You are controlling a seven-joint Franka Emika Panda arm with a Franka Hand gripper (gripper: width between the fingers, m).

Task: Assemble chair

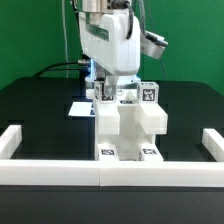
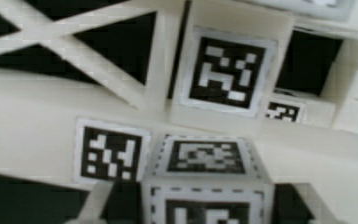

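The part-built white chair [image 1: 132, 124] stands mid-table against the front border rail, with square tags low on its front. My gripper [image 1: 112, 94] hangs straight down onto the top of it on the exterior view's left. In the wrist view the gripper [image 2: 202, 205] holds a small white tagged block [image 2: 204, 160] between its dark fingers [image 2: 302, 203]. Beyond the block I see a tall tagged white part [image 2: 224, 65] and a cross-braced white piece [image 2: 69, 40]. Another tagged part [image 1: 148, 93] sticks up beside the gripper on the exterior view's right.
Long white border rails run along the front [image 1: 60, 170], the exterior view's left [image 1: 14, 140] and right [image 1: 211, 145]. The marker board [image 1: 80, 108] lies flat behind the chair on the left. The table is black with a green wall behind.
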